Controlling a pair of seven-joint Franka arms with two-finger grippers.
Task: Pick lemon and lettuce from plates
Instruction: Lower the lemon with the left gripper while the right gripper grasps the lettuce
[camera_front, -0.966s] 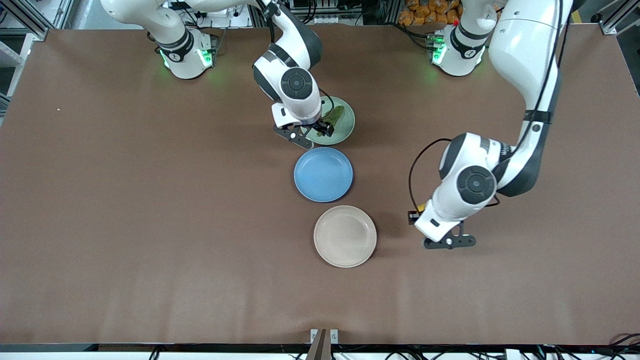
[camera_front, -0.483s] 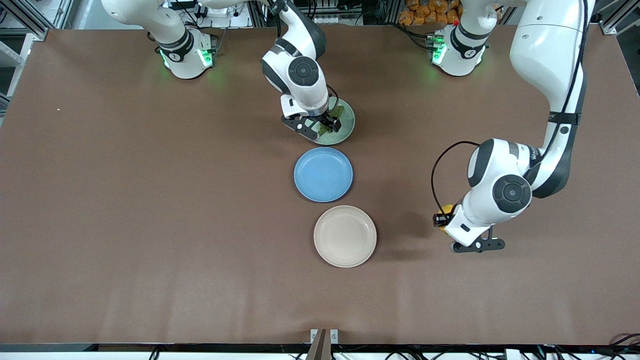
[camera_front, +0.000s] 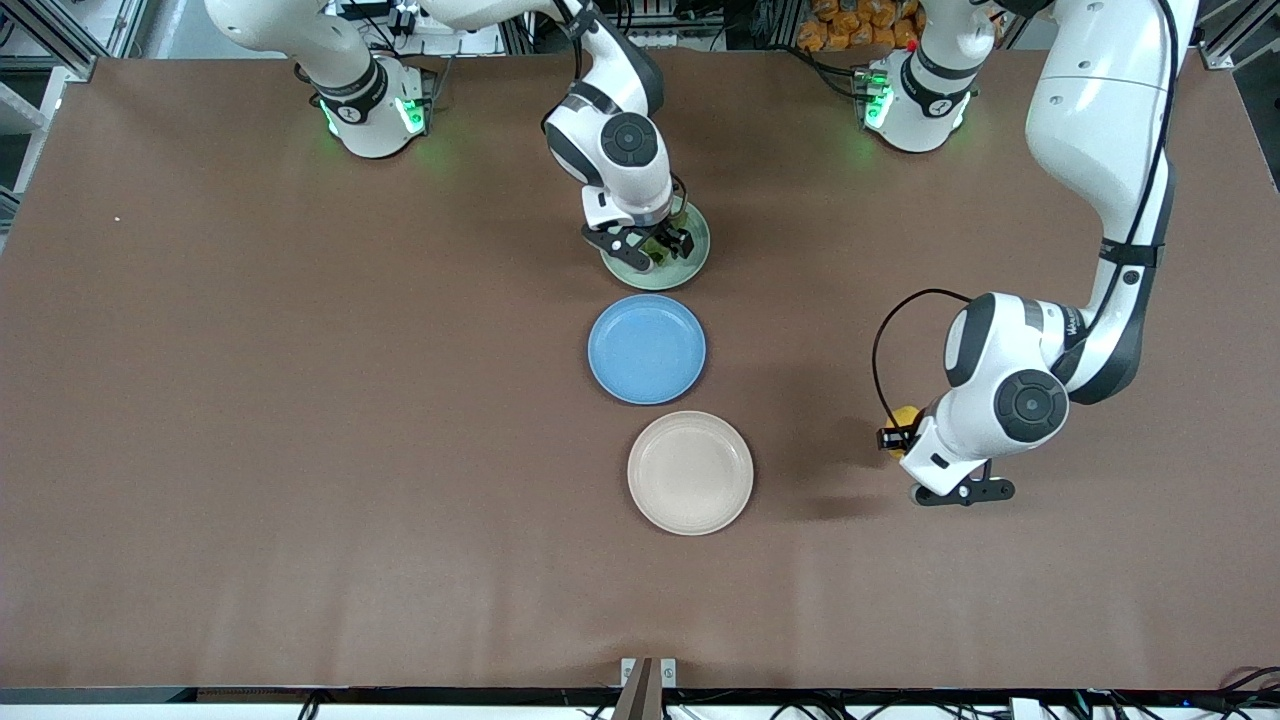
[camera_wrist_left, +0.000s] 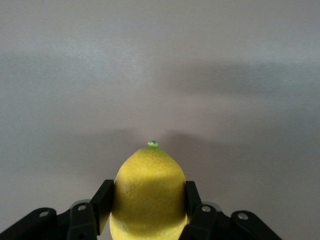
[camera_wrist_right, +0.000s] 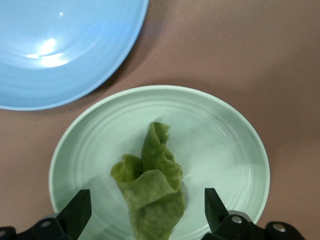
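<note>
While clamped — lemon (camera_wrist_left: 148, 192) between fingers (camera_wrist_left: 102, 200)

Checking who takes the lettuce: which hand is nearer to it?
The right hand: it hangs open right over the lettuce on the green plate. The left hand holds the lemon above bare table.

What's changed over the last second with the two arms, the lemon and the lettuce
The left claw, shut on the lemon, carried it toward the left arm's end of the table, away from the beige plate. The right claw shifted over the green plate, open, straddling the lettuce without gripping it. All three plates, including the blue plate, stayed put.
</note>
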